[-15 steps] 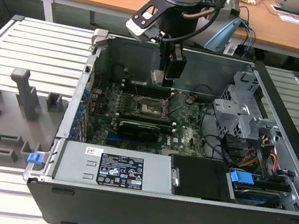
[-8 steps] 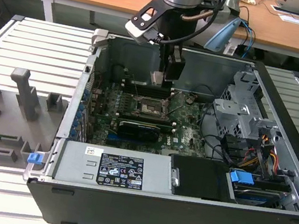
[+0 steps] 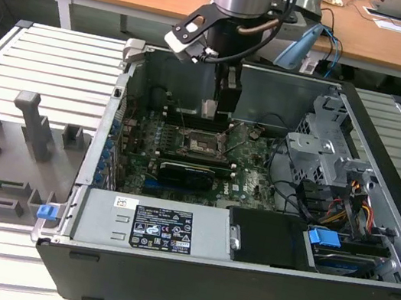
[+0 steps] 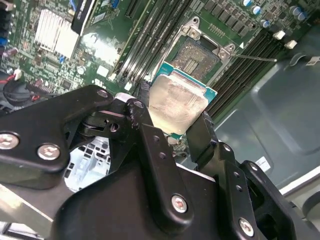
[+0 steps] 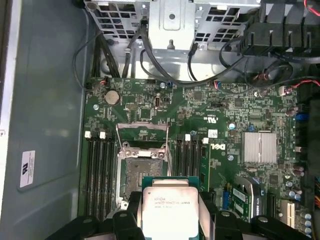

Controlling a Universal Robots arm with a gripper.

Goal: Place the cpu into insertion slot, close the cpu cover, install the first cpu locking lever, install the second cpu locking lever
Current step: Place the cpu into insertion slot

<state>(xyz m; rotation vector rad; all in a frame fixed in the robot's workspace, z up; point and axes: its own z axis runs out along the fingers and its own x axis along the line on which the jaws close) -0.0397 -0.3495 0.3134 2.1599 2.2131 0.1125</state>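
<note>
On the desk (image 3: 48,45), the gripper (image 3: 208,113) is clamped on the cpu (image 4: 177,102), with the insertion slot (image 3: 201,144) at its 6 o'clock in the exterior view; placement is in hand and, by my judgement, calls for square alignment.

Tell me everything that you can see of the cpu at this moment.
The cpu is a small flat square chip. Its top is dull silvery metal, smudged, with faint print, and a green rim runs around it. The gripper holds it by two opposite edges, metal side up, above the motherboard. It hangs at the edge of the open slot, not in it.
</note>
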